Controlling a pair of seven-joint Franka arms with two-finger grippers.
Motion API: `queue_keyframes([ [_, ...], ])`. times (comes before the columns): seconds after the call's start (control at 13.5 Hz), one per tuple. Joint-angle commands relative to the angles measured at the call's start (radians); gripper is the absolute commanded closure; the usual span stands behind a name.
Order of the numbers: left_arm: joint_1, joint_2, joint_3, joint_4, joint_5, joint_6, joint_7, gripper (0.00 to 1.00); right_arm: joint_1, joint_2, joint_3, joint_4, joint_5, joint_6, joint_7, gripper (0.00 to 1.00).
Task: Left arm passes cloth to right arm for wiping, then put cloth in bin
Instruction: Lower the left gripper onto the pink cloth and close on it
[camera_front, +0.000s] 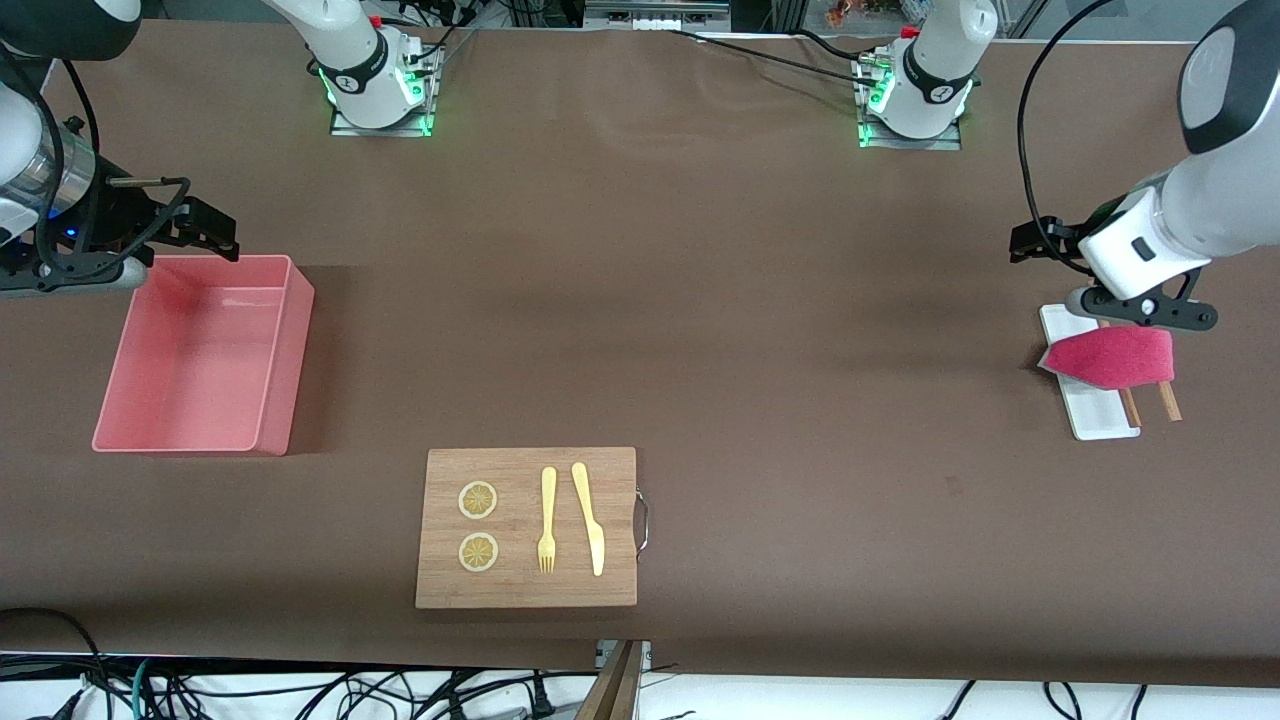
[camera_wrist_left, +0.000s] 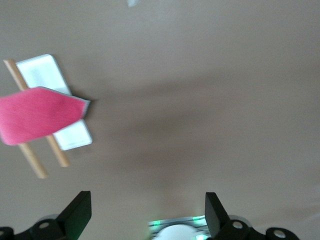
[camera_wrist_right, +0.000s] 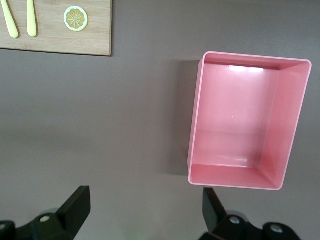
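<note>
Left end effector (camera_wrist_left: 145, 212) is hanging wide open and empty over bare brown worktop (camera_front: 760, 330) beside the small crimson-pink fabric cloth (camera_front: 1110, 357), which is lying across a flat white tray (camera_front: 1098, 412) and two wooden sticks (camera_front: 1168, 400). Right end effector (camera_wrist_right: 145, 210) is hovering wide open and empty by the rim of the large salmon-pink rectangular plastic bin (camera_front: 275, 360) at its own end.

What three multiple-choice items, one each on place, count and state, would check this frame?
1. Where does the cloth lie?
A. in the bin
B. across the white tray and chopsticks
C. on the cutting board

2. How many lemon slices are on the cutting board?
A. one
B. two
C. four

3. What state is the bin in?
A. empty
B. holding the cloth
C. tipped over

Answers:
1 B: the cloth drapes over the white tray and chopsticks.
2 B: two lemon slices sit beside the fork.
3 A: the right wrist view shows only its bare floor.
</note>
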Motion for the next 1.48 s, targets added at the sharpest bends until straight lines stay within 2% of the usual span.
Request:
queue_keyframes([
  [0.0,-0.032,0.095,-0.002,0.028,0.117,-0.011,0.179,0.00,-0.006,0.004,0.005,0.018,-0.009,-0.003,0.003,0.01],
  [0.22,-0.017,0.189,0.007,0.037,0.141,0.105,0.481,0.00,-0.006,0.004,0.005,0.017,-0.009,-0.003,0.003,0.01],
  [0.37,0.011,0.253,0.007,0.040,0.197,0.197,0.636,0.00,-0.006,0.004,0.005,0.017,-0.009,-0.003,0.003,0.01],
  [0.89,0.041,0.399,0.007,0.029,0.280,0.389,0.810,0.00,-0.006,0.004,0.005,0.018,-0.009,-0.003,0.003,0.01],
  [1.04,0.049,0.424,0.007,0.026,0.293,0.417,0.917,0.00,-0.006,0.004,0.005,0.018,-0.008,-0.003,0.003,0.01],
  [1.41,0.119,0.409,0.006,-0.056,0.294,0.430,1.100,0.00,-0.006,0.004,0.005,0.018,-0.008,-0.003,0.003,0.01],
])
